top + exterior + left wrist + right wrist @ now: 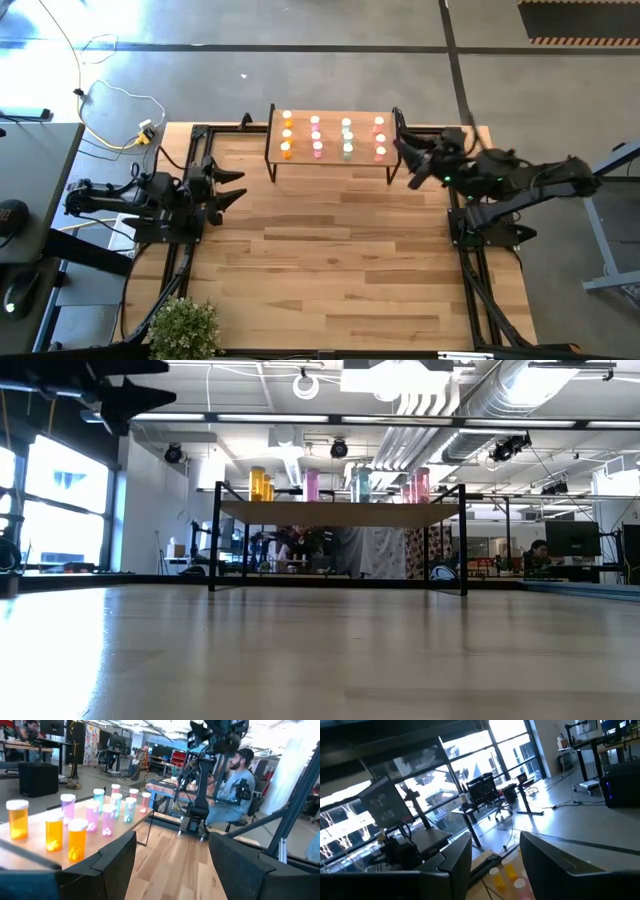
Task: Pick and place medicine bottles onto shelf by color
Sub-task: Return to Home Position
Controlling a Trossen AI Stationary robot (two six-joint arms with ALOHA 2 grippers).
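Note:
The shelf (330, 158), a light-wood board on black legs, stands at the table's far edge. The medicine bottles stand upright on it in four rows by colour: orange (287, 135), pink (316, 136), teal-green (347, 138) and red (380, 138). They also show in the left wrist view (77, 837) and in the low view (312, 484). My left gripper (238, 187) is open and empty above the table's left side, pointing across the table toward the right arm. My right gripper (404, 152) is open and empty just off the shelf's right end; its wrist view shows orange bottles (504, 872) below the fingers.
A potted plant (185, 328) stands at the table's near left corner. Black frame rails (180, 270) run along the table's left and right edges. A seated person (235, 780) is beyond the table's right side. The wooden tabletop (330, 260) lies between the arms.

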